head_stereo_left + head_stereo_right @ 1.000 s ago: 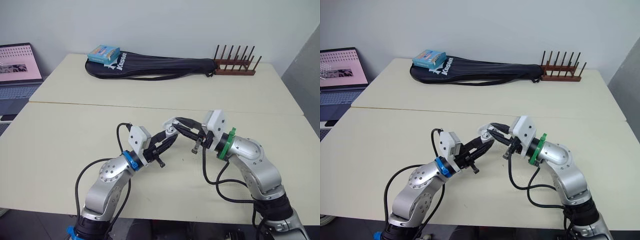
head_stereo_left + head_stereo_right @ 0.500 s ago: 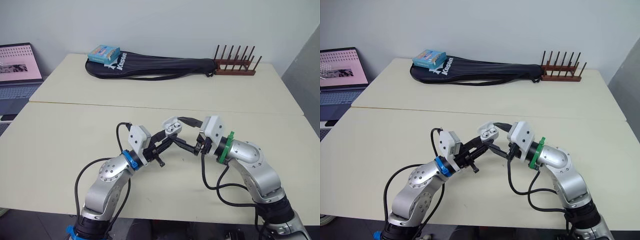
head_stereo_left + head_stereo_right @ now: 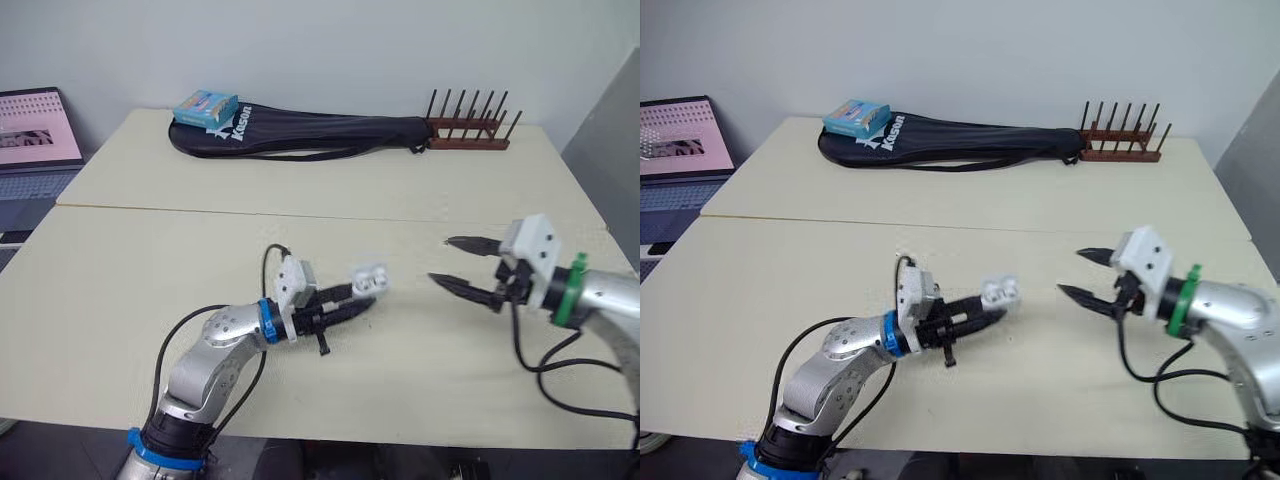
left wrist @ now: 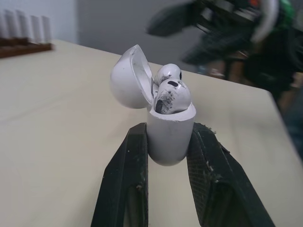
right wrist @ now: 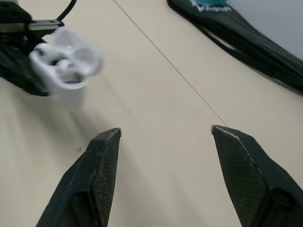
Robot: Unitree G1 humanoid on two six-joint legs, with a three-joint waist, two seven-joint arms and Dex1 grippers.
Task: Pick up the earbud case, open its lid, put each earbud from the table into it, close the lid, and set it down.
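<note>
Holding the earbud case (image 3: 368,280) clamped between the two black fingers of my left gripper (image 3: 352,298), I have my left arm bent at the elbow, with the forearm reaching right across the near part of the table (image 3: 110,270). The case sits near the table's middle. Its base is held clear of the surface.

My right arm comes in from the right, where the edge of the head views cuts it off, and its forearm points left. My right gripper (image 3: 439,260) has its fingers spread wide with nothing between them, well apart from the case and to its right.

From the head the case is a small white shape and its contents are hard to make out. My left wrist view shows more: the lid (image 4: 129,78) is swung open and tilted back, two earbuds (image 4: 169,90) sit in the case, and my fingers (image 4: 125,179) press on both sides of its lower body. My right gripper is a dark blur behind it. My right wrist view shows the open case blurred.

On the far table lie a black racket bag (image 3: 300,132), a blue box (image 3: 206,105) on its left end and a wooden rack (image 3: 470,135) at its right end. A laptop (image 3: 35,130) is cut off at the far left.
</note>
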